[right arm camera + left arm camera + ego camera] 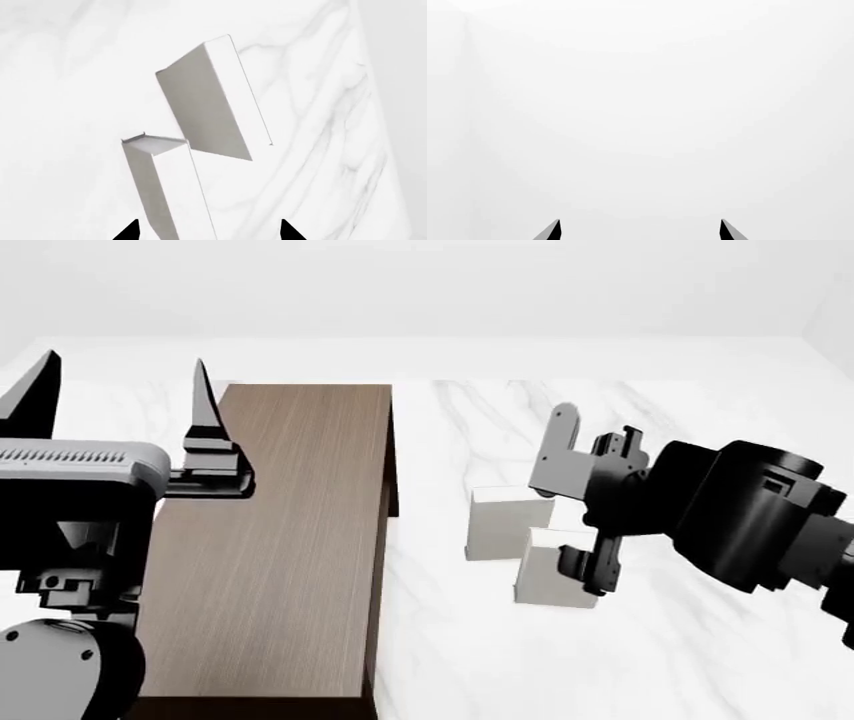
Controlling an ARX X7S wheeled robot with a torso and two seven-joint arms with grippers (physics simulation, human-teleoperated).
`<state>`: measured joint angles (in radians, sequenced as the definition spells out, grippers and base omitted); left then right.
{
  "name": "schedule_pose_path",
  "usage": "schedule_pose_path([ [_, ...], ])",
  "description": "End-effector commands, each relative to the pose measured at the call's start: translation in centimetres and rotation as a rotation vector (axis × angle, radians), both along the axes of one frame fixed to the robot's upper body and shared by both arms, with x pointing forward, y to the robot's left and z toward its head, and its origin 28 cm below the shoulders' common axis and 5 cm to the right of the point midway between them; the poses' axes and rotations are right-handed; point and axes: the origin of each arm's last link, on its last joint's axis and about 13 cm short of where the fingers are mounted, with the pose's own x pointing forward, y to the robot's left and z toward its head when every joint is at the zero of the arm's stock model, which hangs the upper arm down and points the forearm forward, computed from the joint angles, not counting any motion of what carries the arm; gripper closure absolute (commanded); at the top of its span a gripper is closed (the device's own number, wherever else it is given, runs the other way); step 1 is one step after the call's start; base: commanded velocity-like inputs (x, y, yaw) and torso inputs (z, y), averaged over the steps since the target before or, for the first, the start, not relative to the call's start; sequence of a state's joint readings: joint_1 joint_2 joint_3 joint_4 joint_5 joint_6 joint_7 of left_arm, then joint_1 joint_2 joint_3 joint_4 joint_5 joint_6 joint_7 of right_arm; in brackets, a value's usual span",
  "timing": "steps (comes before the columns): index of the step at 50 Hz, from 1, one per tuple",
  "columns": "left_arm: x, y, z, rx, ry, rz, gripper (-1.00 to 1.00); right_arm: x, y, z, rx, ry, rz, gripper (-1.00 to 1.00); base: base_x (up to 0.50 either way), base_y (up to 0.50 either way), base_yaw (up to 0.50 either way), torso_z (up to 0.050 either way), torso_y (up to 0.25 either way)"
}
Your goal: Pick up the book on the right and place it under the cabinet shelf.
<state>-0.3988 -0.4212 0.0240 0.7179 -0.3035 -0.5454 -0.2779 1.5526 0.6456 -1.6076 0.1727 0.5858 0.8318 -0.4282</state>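
the desk (694,660) is white marble with thin grey lines. the cabinet shelf (287,540) is a big brown wood box. it stands along the left side of the desk and runs from the near edge toward the far edge.

two plain white books stand up on the desk, to the right of the cabinet shelf, about midway between the near and far edges. the book (550,578) is the one on the right, a bit closer to the near edge. the other white book (505,523) is just beside it, a bit closer to the cabinet shelf and the far edge. from the head view you cannot tell if the two books touch. the right wrist view shows a small gap between them, and they are turned at different angles.

the right gripper (577,490) is right by the book, on its right side. its jaws are spread wide, one tip above the book and one lower down beside it. the jaws hold nothing. in the right wrist view the book (167,190) sits between the two dark tips.

the left gripper (118,390) is up high, above the left edge of the cabinet shelf. its jaws are wide open too and hold nothing. the left wrist view shows only plain white past its two tips.
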Motion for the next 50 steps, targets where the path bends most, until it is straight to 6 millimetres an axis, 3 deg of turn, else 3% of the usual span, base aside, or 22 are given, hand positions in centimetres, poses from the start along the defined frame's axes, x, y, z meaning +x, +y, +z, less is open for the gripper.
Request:
schedule_pose_path([
  [1,0.1,0.1,0.0,0.002,0.0,0.004,-1.0,0.7,0.2,-1.3,0.005,0.019,0.012,-1.0,0.0,0.0,0.0,0.0,0.0],
  [50,0.3,0.0,-0.3,0.022,0.003,0.01,-1.0,2.1,0.1,-6.0,0.03,0.089,0.021,-1.0,0.0,0.0,0.0,0.0,0.0],
])
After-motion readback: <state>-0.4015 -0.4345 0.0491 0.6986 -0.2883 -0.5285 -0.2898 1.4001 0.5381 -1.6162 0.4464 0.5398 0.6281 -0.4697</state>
